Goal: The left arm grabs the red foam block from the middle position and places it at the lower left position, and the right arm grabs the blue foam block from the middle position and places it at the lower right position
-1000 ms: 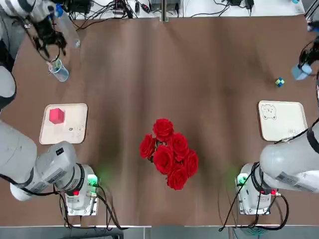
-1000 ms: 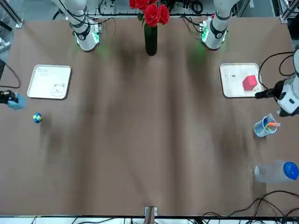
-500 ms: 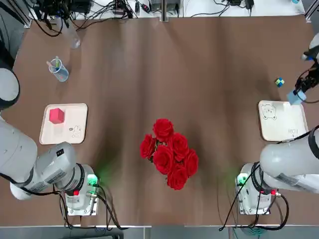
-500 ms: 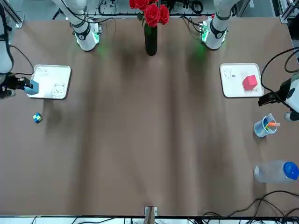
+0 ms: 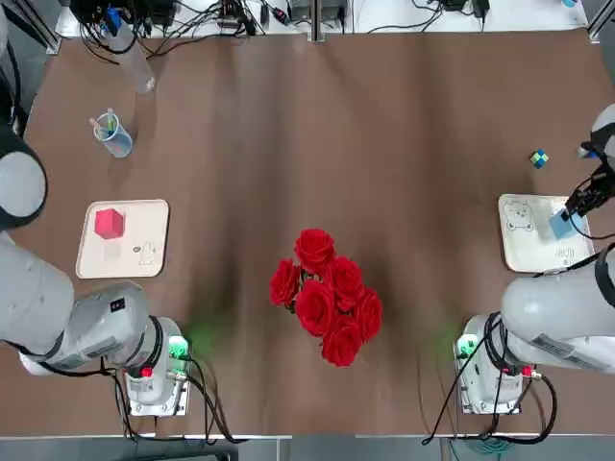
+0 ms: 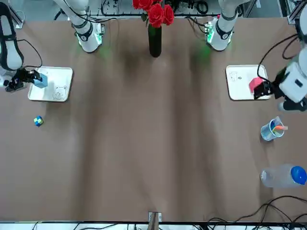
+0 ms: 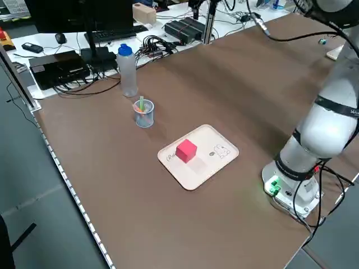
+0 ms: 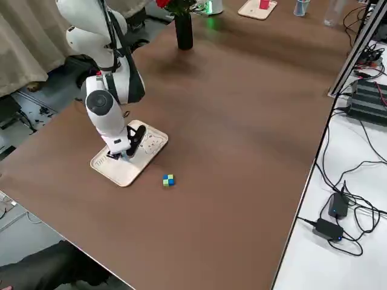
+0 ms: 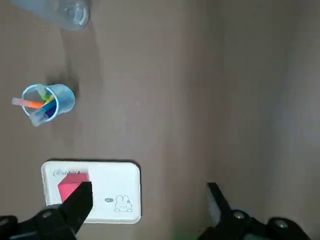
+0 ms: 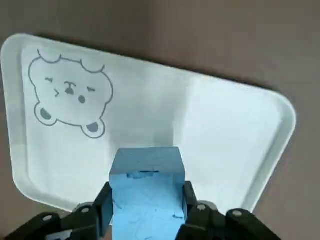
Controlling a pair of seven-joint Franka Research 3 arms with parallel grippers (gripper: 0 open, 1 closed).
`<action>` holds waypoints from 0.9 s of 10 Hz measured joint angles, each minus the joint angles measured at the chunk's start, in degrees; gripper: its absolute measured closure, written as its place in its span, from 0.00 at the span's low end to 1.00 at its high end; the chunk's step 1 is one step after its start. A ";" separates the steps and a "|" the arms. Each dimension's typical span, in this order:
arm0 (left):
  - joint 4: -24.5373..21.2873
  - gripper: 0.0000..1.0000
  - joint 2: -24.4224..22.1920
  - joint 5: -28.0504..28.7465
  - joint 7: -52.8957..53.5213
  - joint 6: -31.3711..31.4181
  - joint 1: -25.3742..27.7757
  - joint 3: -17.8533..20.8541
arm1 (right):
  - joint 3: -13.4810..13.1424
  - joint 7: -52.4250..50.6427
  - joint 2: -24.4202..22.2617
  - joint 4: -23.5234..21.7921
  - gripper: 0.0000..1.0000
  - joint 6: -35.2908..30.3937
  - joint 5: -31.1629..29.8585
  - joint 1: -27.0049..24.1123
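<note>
right tool point(image 10: 147, 200) clamps blue block point(image 10: 146, 187), moved from bear tray point(image 5: 543, 233) edge to above it | left tool point(image 9: 147, 207) spread wide, high above red block point(image 5: 109, 223) on left tray point(image 5: 123, 239)

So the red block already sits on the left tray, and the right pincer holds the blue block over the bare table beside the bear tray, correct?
Not quite. The right pincer holds the blue block over the bear tray itself, not over bare table; the right wrist view shows this. The red block does sit on the left tray.
</note>
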 joint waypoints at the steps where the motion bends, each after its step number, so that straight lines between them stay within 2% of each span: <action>1: 0.04 0.00 -0.99 -0.56 0.16 -0.10 -4.49 4.80 | -0.60 -1.36 0.00 -0.82 0.41 1.43 -0.03 -0.04; 2: 0.02 0.00 -1.88 -0.63 0.12 -0.56 -10.45 10.30 | -1.23 -2.79 0.00 -1.24 0.36 2.49 -0.04 -0.31; 3: -0.08 0.00 -2.48 -0.63 -0.14 -0.94 -14.05 13.32 | -1.44 -3.55 -0.01 -1.27 0.30 2.85 -0.05 -0.69; 5: -0.34 0.00 -2.79 -0.63 -0.90 -0.99 -14.83 13.98 | -1.42 -3.81 -0.02 -1.23 0.03 3.17 -0.06 -0.80; 7: -0.49 0.00 -2.66 -0.63 -0.90 -0.99 -14.82 14.02 | -1.19 -3.94 -0.19 -0.08 0.00 3.06 -0.08 -0.67; 8: -0.49 0.00 -2.64 -0.63 -0.89 -0.99 -14.83 14.03 | -0.79 -4.00 -0.56 2.59 0.00 0.57 -0.14 0.14; 9: -0.54 0.00 -2.56 -0.63 -0.85 -0.99 -14.86 14.03 | -0.51 -3.91 -1.00 7.83 0.00 -5.34 -0.14 2.16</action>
